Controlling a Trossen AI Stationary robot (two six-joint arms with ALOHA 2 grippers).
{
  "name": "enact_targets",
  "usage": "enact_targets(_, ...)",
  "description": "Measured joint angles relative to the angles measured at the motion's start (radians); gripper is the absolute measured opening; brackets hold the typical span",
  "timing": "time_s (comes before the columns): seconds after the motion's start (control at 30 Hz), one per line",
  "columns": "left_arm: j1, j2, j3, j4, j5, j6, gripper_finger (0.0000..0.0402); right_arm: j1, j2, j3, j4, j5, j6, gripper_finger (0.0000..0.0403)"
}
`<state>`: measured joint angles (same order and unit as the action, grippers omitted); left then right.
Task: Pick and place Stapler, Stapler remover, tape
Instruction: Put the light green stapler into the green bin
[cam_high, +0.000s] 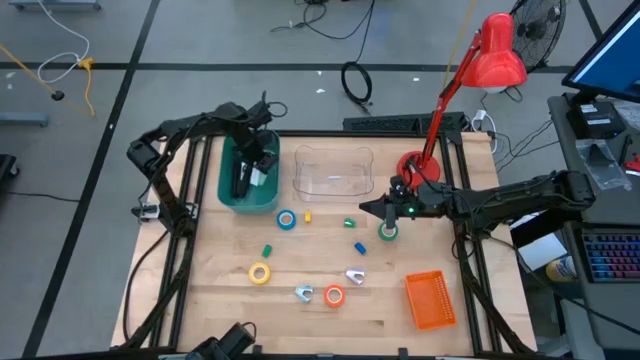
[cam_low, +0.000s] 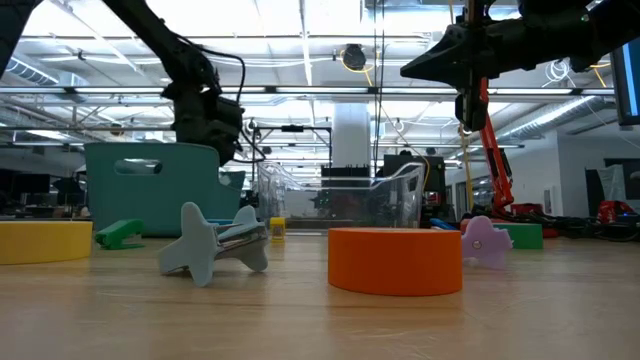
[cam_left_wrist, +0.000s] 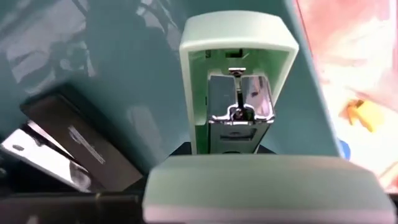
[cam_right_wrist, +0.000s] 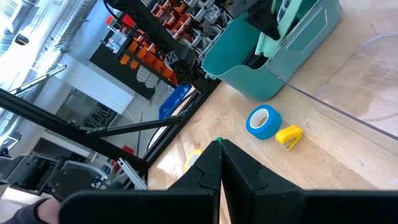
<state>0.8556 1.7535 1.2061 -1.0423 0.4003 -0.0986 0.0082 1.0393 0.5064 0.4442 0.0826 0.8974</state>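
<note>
The left gripper (cam_high: 258, 165) hung inside the teal bin (cam_high: 228, 195) at about ten o'clock on the table, clamped on a pale green stapler (cam_left_wrist: 239, 81); a black stapler (cam_left_wrist: 74, 149) lay beside it. The right gripper (cam_high: 372, 208) hovered clenched and empty high above the table, at three o'clock. Blue tape (cam_high: 286, 219), yellow tape (cam_high: 260, 272) and orange tape (cam_high: 334, 296) lay apart on the wood.

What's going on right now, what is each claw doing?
Left gripper in the teal plastic bin, holding a pale green stapler. Right gripper shut, empty, high above the table. Nothing blocking.
</note>
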Motion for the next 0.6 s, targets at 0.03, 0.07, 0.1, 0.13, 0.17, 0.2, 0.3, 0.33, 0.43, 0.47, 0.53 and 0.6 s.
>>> enact_targets(0.03,0.003,0.000,-0.004,0.006,0.003,0.000,0.0140,0.000,0.000,0.000,0.000,0.000,0.000,0.0000)
enact_targets(0.07,0.005,0.000,-0.008,0.007,0.017,0.000,0.0140,0.000,0.000,0.000,0.000,0.000,0.000,0.0000)
enact_targets(0.1,0.008,0.000,-0.012,0.006,0.033,0.002,0.0140,0.000,0.000,0.000,0.000,0.000,0.000,0.0000)
enact_targets(0.13,0.011,0.000,-0.018,0.016,0.053,0.005,0.0140,0.000,0.000,0.000,0.000,0.000,0.000,0.0000)
enact_targets(0.17,0.014,0.000,-0.026,0.030,0.077,0.008,0.0140,0.000,0.000,0.000,0.000,0.000,0.000,0.0000)
enact_targets(0.2,0.016,0.000,-0.034,0.051,0.101,0.011,0.0140,0.000,0.000,0.000,0.000,0.000,0.000,0.0000)
enact_targets(0.3,0.026,0.000,-0.055,0.083,0.150,0.014,0.0140,0.000,0.000,0.000,0.000,0.000,0.000,0.0000)
enact_targets(0.33,0.028,0.000,-0.062,0.087,0.149,0.014,0.0140,0.000,0.000,0.000,0.000,0.000,0.000,0.0000)
enact_targets(0.43,0.034,0.000,-0.087,0.109,0.146,0.014,0.0140,0.000,0.000,0.000,0.000,0.000,0.000,0.0000)
enact_targets(0.47,0.036,0.000,-0.099,0.115,0.145,0.012,0.0140,0.000,0.000,0.000,0.000,0.000,0.000,0.0000)
enact_targets(0.53,0.038,0.000,-0.122,0.126,0.145,0.011,0.0140,0.000,0.000,0.000,0.000,0.000,0.000,0.0000)
enact_targets(0.6,0.038,0.000,-0.141,0.140,0.145,0.011,0.0140,0.000,0.000,0.000,0.000,0.000,0.000,0.0000)
